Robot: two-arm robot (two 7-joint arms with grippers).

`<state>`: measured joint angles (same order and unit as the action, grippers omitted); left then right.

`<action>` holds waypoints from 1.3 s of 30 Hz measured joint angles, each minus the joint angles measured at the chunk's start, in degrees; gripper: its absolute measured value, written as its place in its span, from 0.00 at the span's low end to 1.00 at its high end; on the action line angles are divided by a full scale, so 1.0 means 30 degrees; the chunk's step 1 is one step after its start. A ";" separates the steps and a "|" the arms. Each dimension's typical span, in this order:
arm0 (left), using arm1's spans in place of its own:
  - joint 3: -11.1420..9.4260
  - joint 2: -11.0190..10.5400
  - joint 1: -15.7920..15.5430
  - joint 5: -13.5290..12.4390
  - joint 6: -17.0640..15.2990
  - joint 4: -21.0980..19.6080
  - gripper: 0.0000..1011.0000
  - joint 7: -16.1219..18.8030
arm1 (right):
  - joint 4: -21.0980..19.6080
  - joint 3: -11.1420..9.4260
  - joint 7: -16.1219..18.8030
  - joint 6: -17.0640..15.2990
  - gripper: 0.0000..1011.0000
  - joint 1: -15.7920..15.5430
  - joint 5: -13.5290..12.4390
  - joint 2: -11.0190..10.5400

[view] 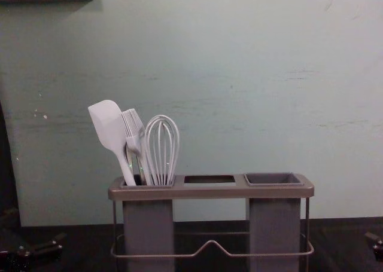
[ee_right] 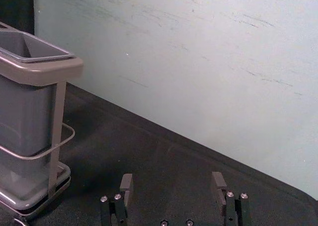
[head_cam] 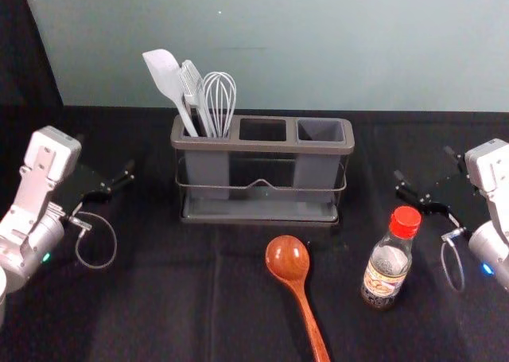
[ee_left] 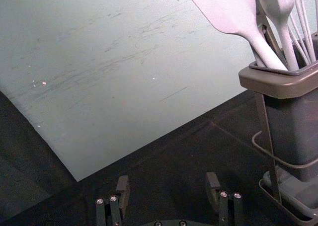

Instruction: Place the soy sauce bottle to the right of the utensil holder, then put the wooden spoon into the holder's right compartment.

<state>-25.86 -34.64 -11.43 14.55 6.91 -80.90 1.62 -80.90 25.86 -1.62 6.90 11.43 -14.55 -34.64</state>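
Note:
The soy sauce bottle [head_cam: 388,260], red-capped, stands on the black cloth in front of and to the right of the utensil holder [head_cam: 262,143]. The wooden spoon [head_cam: 290,262] lies before the holder, bowl toward it, handle toward the near edge. The holder's right compartment [head_cam: 320,130] is empty. My right gripper [head_cam: 425,177] is open behind and to the right of the bottle, holding nothing; in the right wrist view the right gripper [ee_right: 172,188] has its fingers apart. My left gripper [head_cam: 107,171] is at the left, and in the left wrist view the left gripper [ee_left: 168,188] is open and empty.
In the holder's left compartment stand a spatula [head_cam: 165,75], a brush [head_cam: 193,87] and a whisk [head_cam: 219,99], rising well above the rim. A pale wall [head_cam: 318,44] runs behind the black cloth [head_cam: 159,298].

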 joint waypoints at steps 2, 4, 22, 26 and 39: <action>0.0001 0.0000 0.0000 0.0000 0.0000 0.0000 0.99 0.0000 | 0.0000 0.0000 -0.0001 0.0001 0.99 -0.0001 0.0000 -0.0001; 0.0000 -0.0001 0.0000 0.0000 0.0000 0.0000 0.99 0.0000 | -0.0001 0.0000 0.0000 0.0000 0.99 0.0000 0.0000 -0.0001; 0.0001 0.0000 -0.0001 0.0000 0.0000 0.0000 0.99 0.0000 | 0.0000 -0.0001 0.0000 0.0000 0.99 -0.0001 0.0000 0.0000; 0.0000 0.0000 0.0000 -0.0001 0.0000 0.0000 0.99 0.0000 | -0.0001 0.0000 0.0001 0.0000 0.99 -0.0001 0.0001 0.0000; 0.0001 0.0000 0.0000 0.0001 0.0001 0.0000 0.99 0.0000 | -0.0627 -0.0256 -0.0164 -0.0108 0.99 -0.0464 0.0374 -0.0262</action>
<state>-25.86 -34.64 -11.43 14.55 6.91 -80.90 1.62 -82.78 25.10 -2.11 6.58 10.04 -13.42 -35.43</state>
